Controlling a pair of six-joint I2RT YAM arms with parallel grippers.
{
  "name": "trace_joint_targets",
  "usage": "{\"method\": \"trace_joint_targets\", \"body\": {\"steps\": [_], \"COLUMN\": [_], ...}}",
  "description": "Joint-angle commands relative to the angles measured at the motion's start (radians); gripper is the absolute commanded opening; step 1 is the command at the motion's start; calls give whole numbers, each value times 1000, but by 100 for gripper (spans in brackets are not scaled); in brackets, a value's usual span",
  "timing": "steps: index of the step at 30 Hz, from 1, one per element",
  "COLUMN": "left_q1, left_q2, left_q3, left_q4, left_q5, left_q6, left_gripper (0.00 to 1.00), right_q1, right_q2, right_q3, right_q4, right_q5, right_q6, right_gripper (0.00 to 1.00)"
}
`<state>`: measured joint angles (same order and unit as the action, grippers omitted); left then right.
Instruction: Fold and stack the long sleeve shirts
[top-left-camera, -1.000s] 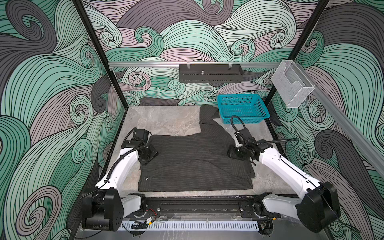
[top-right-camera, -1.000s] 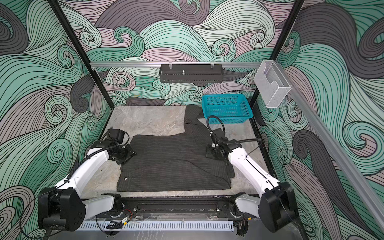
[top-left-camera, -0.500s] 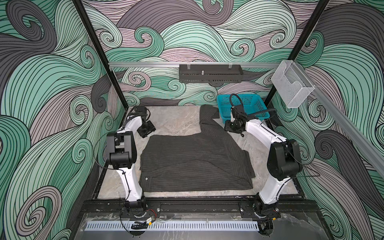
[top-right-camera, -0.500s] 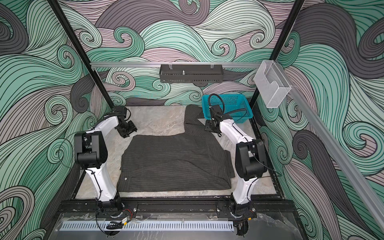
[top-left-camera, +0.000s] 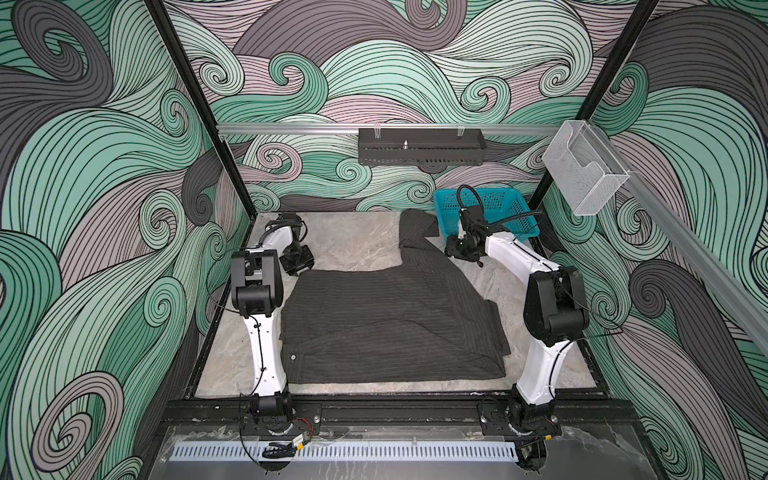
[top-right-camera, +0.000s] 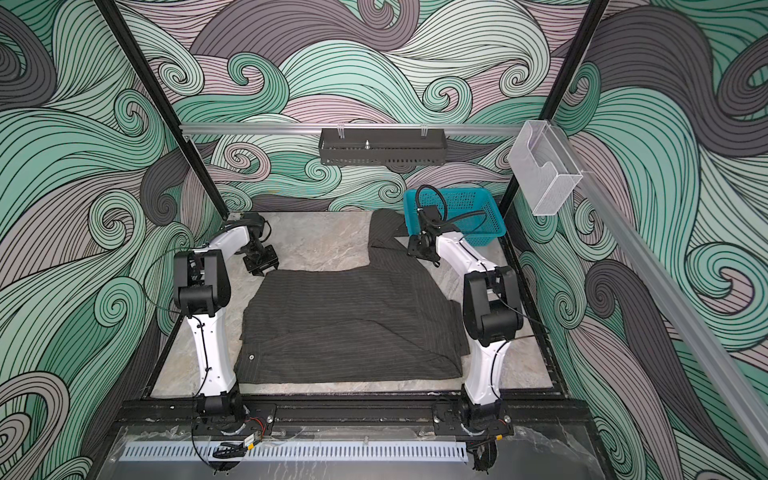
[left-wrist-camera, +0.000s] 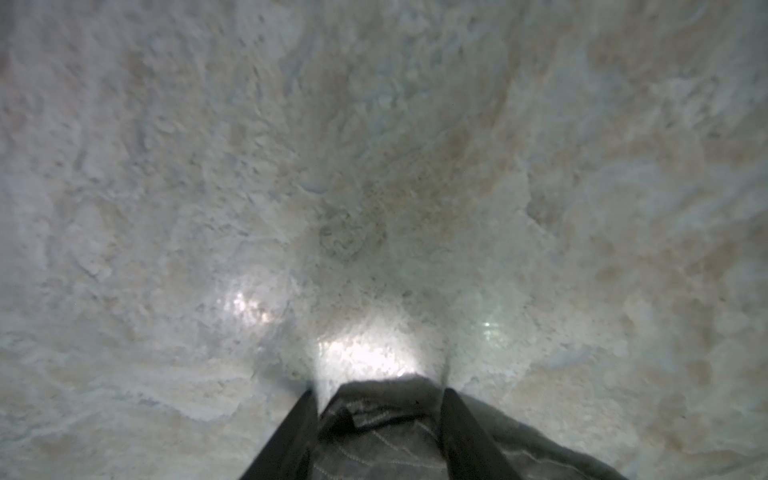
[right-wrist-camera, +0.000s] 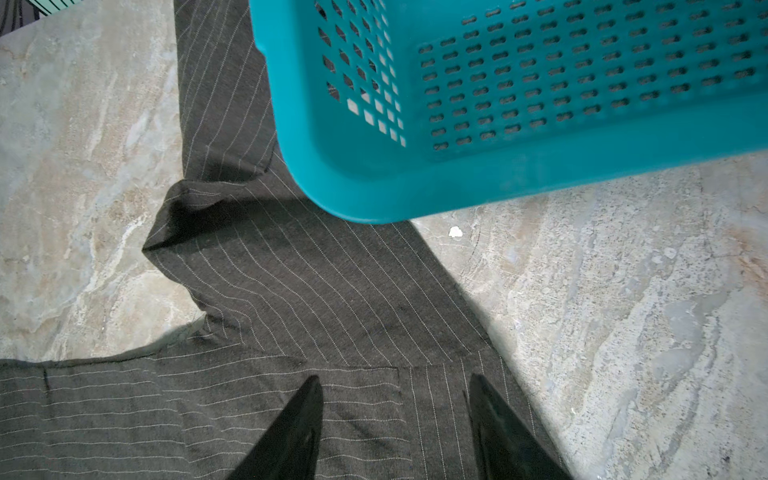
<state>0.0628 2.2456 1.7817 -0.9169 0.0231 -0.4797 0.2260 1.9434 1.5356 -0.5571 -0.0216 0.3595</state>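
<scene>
One shirt (top-left-camera: 390, 324) seen, spread on the tabletop (top-left-camera: 353, 245), near side doubled over, one sleeve (top-left-camera: 410, 230) run out flat to the basket (right-wrist-camera: 498, 183); judged barely begun: sleeve and body folds outstanding, no stack yet. Left claw (left-wrist-camera: 378, 392) set astride a far cloth corner, grip not discernible; right claw (right-wrist-camera: 395, 378) parted above the shoulder, holding nothing.

Marble-look tabletop (top-left-camera: 353, 245) was grey-beige and veined. A dark pinstriped shirt (top-left-camera: 386, 324) lay flat across its middle and near half, with one sleeve (top-left-camera: 411, 232) running toward the far edge. A teal mesh basket (top-left-camera: 505, 208) stood at the far right corner, its corner apparently overlapping the sleeve; contact unclear. A small white speck (right-wrist-camera: 455, 232) sat on bare surface just beside the basket.
</scene>
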Motion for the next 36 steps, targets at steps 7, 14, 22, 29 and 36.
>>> {"method": "trace_joint_targets", "body": {"steps": [7, 14, 22, 29, 36], "left_q1": [-11, -9, -8, -5, -5], "left_q2": [4, -54, -66, -73, -88], "left_q3": [1, 19, -1, -24, -36], "left_q4": [-53, -82, -97, -85, -77], "left_q5": [-7, -80, -97, -86, -66], "left_q6": [-6, -6, 2, 0, -4], "left_gripper": [9, 0, 0, 0, 0], "right_q1": [-24, -33, -23, -3, -10], "right_q2": [80, 226, 391, 446, 510], "right_q3": [78, 235, 426, 485, 582], "right_q4": [14, -39, -109, -124, -163], "right_q5": [-20, -48, -73, -23, -56], "right_q6": [7, -24, -43, -33, 25], "right_gripper": [58, 59, 65, 65, 64]}}
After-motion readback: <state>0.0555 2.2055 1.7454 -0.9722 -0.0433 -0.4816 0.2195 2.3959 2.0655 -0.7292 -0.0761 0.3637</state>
